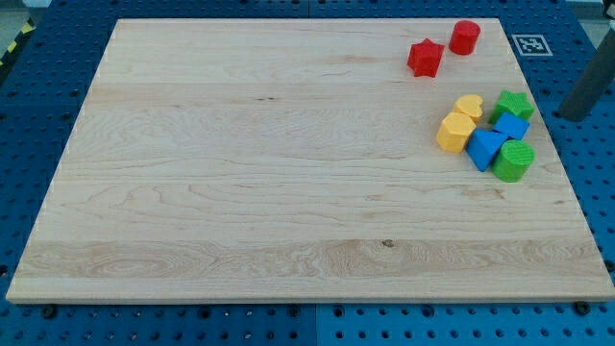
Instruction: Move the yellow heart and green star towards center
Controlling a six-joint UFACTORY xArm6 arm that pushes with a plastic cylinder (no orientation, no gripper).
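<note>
The yellow heart [469, 106] lies near the board's right side, in a tight cluster. The green star [514, 104] sits just right of it, at the cluster's upper right. My tip [566, 115] is the lower end of the dark rod coming in from the view's right edge. It stands right of the green star, with a gap between them, just past the right edge of the wooden board [288, 173]. It touches no block.
A yellow hexagon [455, 132], a blue cube [511, 126], a blue triangle [485, 149] and a green cylinder [514, 160] crowd below the heart and star. A red star [425, 58] and a red cylinder [465, 37] lie at the top right.
</note>
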